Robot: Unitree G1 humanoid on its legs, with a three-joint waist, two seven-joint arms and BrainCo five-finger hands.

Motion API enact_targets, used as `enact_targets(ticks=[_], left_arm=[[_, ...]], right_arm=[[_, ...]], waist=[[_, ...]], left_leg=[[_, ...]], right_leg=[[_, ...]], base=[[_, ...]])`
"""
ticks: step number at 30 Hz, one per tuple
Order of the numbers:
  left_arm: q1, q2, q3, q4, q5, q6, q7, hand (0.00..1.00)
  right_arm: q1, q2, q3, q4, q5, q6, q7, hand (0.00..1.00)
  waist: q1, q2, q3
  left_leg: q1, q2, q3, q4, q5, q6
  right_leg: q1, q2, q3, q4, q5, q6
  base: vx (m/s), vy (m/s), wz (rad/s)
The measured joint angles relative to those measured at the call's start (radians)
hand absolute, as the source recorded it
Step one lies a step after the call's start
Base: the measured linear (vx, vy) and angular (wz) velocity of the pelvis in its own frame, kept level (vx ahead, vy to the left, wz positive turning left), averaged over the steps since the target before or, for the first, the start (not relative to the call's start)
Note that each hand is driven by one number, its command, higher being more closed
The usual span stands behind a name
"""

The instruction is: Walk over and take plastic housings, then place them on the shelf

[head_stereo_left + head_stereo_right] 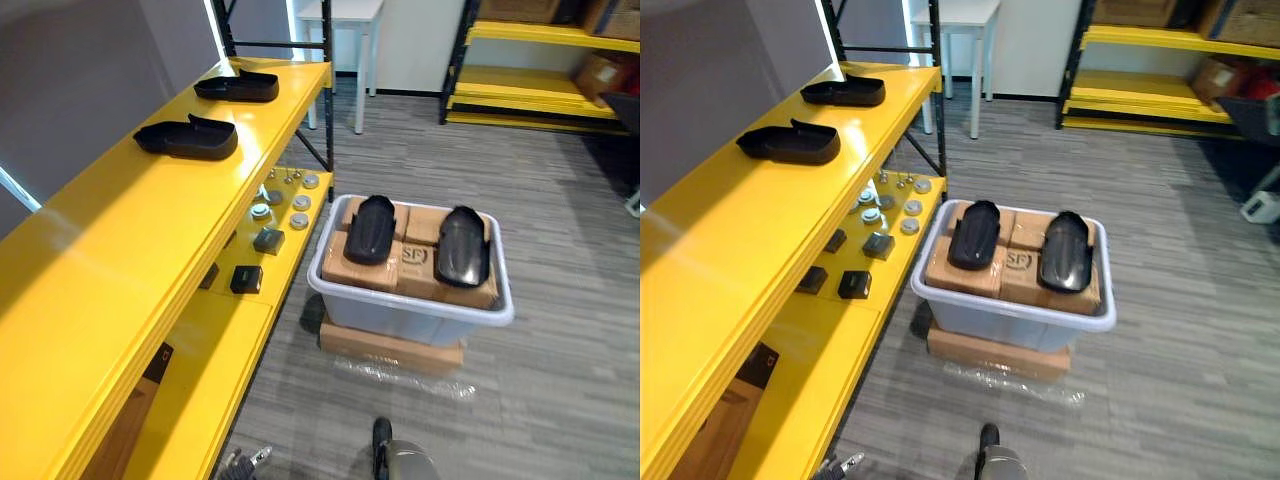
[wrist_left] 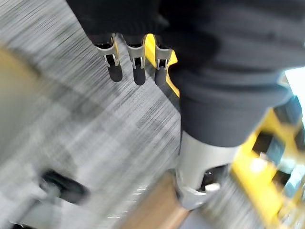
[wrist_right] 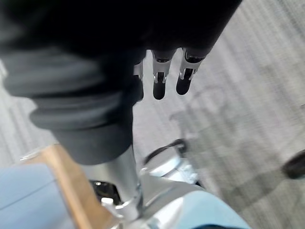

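Should the robot walk in too close, it could knock the grey bin (image 1: 400,315), which is perched on a flat cardboard box (image 1: 390,348) and might slide off it.

Left hand (image 2: 138,64) and right hand (image 3: 159,78), nearest: each hangs low over the striped grey floor (image 1: 560,300). The fingers are straight, relaxed and slightly spread, pointing down and holding nothing. Both arms must rise and reach forward before any grasp is possible.

Bin, near centre: it is packed with brown cartons (image 1: 415,262). On these lie two black plastic housings, the left housing (image 1: 370,228) and the right housing (image 1: 463,246), open side up and apart from each other. Their smooth curved sides look likely to slip from a loose or one-sided grasp. A dropped housing could fall into the gap between bin and shelf.

Yellow shelf (image 1: 120,230), left of the bin: its lower level carries small black blocks (image 1: 246,279) and, farther along, round metal pieces (image 1: 300,205). Its top level bears two more housings, the nearer shelf housing (image 1: 188,138) and the farther shelf housing (image 1: 238,87), well apart, with bare surface on their near side. A housing set down too close to the shelf's right edge could slide off towards the bin.

Far: a white table (image 1: 345,15) and a second yellow rack (image 1: 530,85), both well apart from the work.
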Motion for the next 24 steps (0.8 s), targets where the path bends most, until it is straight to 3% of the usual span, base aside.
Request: enact_targets(ticks=[2,3,4,6,7,8,9,13,15,18,20,21,24], left_arm=[[0.002,0.017,-0.007,0.0,-0.03,-0.002,0.002,0.0],[0.002,0.026,-0.015,0.0,-0.039,-0.003,0.003,0.0],[-0.001,0.04,-0.033,0.002,-0.038,-0.006,0.002,0.0],[0.002,0.029,-0.028,0.003,-0.038,-0.008,0.005,0.0],[0.003,0.019,-0.03,0.009,-0.038,-0.008,0.008,0.0],[0.005,0.002,-0.045,0.016,-0.038,-0.008,0.01,0.0],[0.005,0.003,-0.048,0.019,-0.038,-0.009,0.012,0.0],[-0.032,0.077,-0.124,0.043,-0.035,-0.008,0.013,0.0],[-0.032,0.085,-0.145,0.043,-0.034,-0.008,0.014,0.0],[-0.027,0.106,-0.147,0.024,-0.013,-0.008,0.014,0.0],[-0.02,0.121,-0.148,0.016,0.006,-0.008,0.012,0.0],[-0.007,0.127,-0.152,0.007,0.013,-0.009,0.012,0.0],[0.018,0.129,-0.202,0.009,0.028,-0.008,0.008,0.0]], right_arm=[[-0.007,-0.001,-0.001,0.001,0.001,0.0,-0.007,0.0],[-0.009,-0.001,-0.001,0.001,0.002,0.0,-0.009,0.0],[-0.008,-0.002,-0.007,-0.003,0.009,0.0,-0.017,0.0],[-0.008,-0.001,-0.021,-0.037,0.039,-0.002,-0.023,0.0],[-0.007,-0.003,-0.019,-0.064,0.042,-0.009,-0.025,0.0],[-0.005,-0.015,-0.016,-0.087,0.042,-0.018,-0.032,0.0],[-0.005,-0.014,-0.014,-0.09,0.041,-0.019,-0.035,0.0],[0.057,0.025,0.174,-0.289,0.036,-0.023,-0.06,0.0],[0.097,0.031,0.22,-0.4,0.035,-0.025,-0.061,0.0],[0.242,0.049,0.277,-0.719,-0.023,-0.025,-0.045,0.0],[0.315,0.051,0.273,-0.894,-0.047,-0.031,-0.027,0.0],[0.341,0.05,0.258,-0.974,-0.047,-0.039,-0.016,0.0],[0.35,0.046,0.194,-1.073,-0.047,-0.046,-0.005,0.0]], waist=[[0.023,-0.016,0.019],[0.024,-0.026,0.024],[0.02,-0.043,0.029],[0.009,-0.038,0.026],[0.004,-0.019,0.016],[0.005,0.018,0.002],[0.005,0.02,0.002],[-0.003,-0.049,-0.002],[-0.004,-0.053,0.0],[-0.006,-0.056,-0.005],[-0.011,-0.06,-0.007],[-0.027,-0.064,-0.01],[-0.043,-0.075,-0.017]], left_leg=[[-0.117,0.049,0.083,0.205,-0.015,0.021],[-0.13,0.059,0.122,0.187,-0.034,0.034],[-0.127,0.083,0.239,0.001,-0.073,0.027],[-0.096,0.088,0.341,-0.311,-0.079,0.009],[-0.083,0.064,0.346,-0.579,-0.035,0.016],[-0.085,0.049,0.321,-0.771,0.166,0.026],[-0.079,0.052,0.334,-0.776,0.148,0.032],[-0.038,-0.02,0.397,-0.899,0.138,0.028],[-0.016,-0.035,0.417,-0.929,0.14,0.031],[0.028,-0.046,0.44,-0.982,0.142,0.032],[0.051,-0.046,0.462,-1.02,0.154,0.024],[0.061,-0.047,0.468,-1.043,0.162,0.024],[0.086,-0.044,0.499,-1.076,0.171,0.018]], right_leg=[[0.132,0.021,0.003,-0.068,-0.015,-0.017],[0.172,0.016,0.006,-0.1,-0.014,-0.016],[0.27,-0.008,0.006,-0.193,-0.005,-0.001],[0.319,-0.023,0.011,-0.245,-0.008,0.02],[0.312,-0.021,0.024,-0.249,-0.021,0.04],[0.291,0.003,0.055,-0.235,-0.044,0.064],[0.291,0.009,0.062,-0.233,-0.05,0.069],[0.234,-0.055,0.124,-0.212,-0.075,0.101],[0.234,-0.067,0.142,-0.214,-0.075,0.104],[0.244,-0.068,0.163,-0.23,-0.076,0.106],[0.24,-0.062,0.18,-0.234,-0.076,0.106],[0.239,-0.057,0.186,-0.237,-0.075,0.106],[0.237,-0.047,0.216,-0.237,-0.074,0.108]], base=[[0.66,-0.196,-0.13],[0.54,-0.109,0.0],[0.4,-0.064,0.01],[0.41,-0.001,-0.16],[0.49,0.185,-0.54],[0.34,0.18,-0.52],[0.35,0.226,-0.35],[0.26,0.161,-0.25],[0.15,0.105,-0.33],[0.09,0.056,-0.2],[0.07,0.017,-0.27],[0.05,0.001,-0.27],[0.04,-0.004,-0.27]])
